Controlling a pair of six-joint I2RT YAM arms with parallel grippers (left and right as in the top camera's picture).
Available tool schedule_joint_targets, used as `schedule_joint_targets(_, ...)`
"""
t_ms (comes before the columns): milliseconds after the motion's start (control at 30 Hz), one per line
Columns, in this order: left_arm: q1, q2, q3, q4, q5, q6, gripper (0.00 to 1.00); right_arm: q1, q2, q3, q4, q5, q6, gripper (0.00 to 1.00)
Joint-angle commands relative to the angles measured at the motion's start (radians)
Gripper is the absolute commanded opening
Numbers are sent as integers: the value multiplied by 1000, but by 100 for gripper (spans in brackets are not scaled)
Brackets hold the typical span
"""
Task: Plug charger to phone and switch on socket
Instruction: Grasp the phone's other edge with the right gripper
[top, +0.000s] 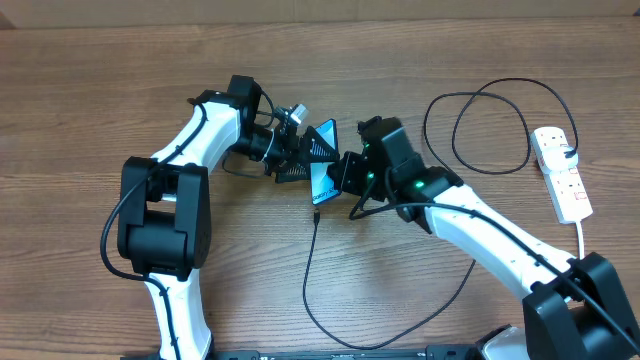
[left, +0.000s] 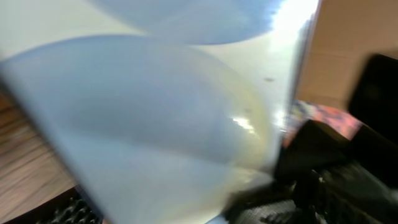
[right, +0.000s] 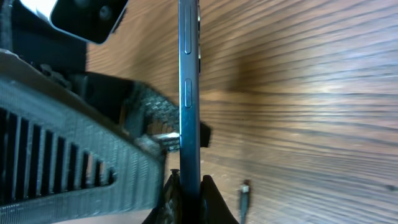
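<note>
While both arms meet mid-table (top: 90, 60), phone (top: 322, 180) sits between them, seen edge-on in right wrist view, pale screen filling left wrist view. Right gripper (right: 189, 198) narrow, clamped on phone, 1 finger on each face. Left gripper (top: 306, 158) fingers spread, 1 touching phone's face; cannot tell if gripping. Charger (top: 308, 270) plug tip lies on wood just beside phone, unplugged. Cable loops right toward socket (top: 562, 172) near right edge.
</note>
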Motion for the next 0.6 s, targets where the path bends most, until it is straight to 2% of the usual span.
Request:
schedule_joint_targets(0,26,7,23,2,245,103,89,-53,2,10,34,-184,-6,4)
schedule_joint_targets(100,46,7,23,40,353,116,89,-81,2,10,72,-304,-18,4)
schedule_joint_targets(200,51,7,23,56,434,116,81,-94,2,10,95,-350,-8,4)
schedule_joint_targets(300,49,7,23,55,441,108,73,-95,2,10,105,-350,8,4)
schedule_joint_targets(433,45,7,23,62,441,108,73,-95,2,10,111,-357,48,4)
schedule_joint_targets(567,44,7,23,69,441,108,67,-95,2,10,109,-357,156,4)
